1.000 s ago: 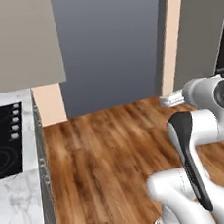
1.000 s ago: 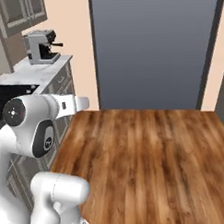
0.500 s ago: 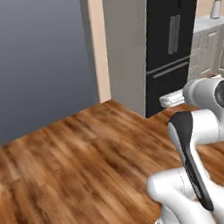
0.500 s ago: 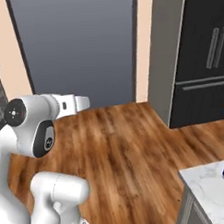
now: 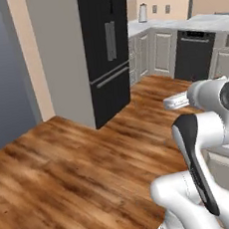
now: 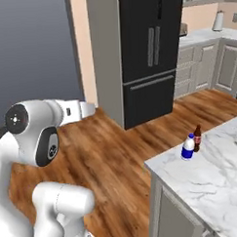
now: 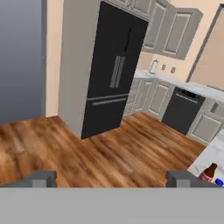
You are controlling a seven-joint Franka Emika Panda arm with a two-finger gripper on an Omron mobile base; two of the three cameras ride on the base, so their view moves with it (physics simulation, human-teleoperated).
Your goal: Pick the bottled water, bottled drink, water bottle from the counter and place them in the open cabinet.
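Approach is calling for bringing the gripper (image 7: 109, 178), jaws spread wide and carrying nothing, toward the counter (image 6: 210, 170) off to its right, where the bottled water (image 6: 188, 146) and bottled drink (image 6: 197, 138) are standing close together near the corner.

A small clear blue-labelled bottled water (image 6: 188, 147) and a slim dark red-capped bottled drink (image 6: 197, 138) stood touching on the white marble counter (image 6: 210, 170), nearer than a tall black refrigerator (image 6: 148, 55).
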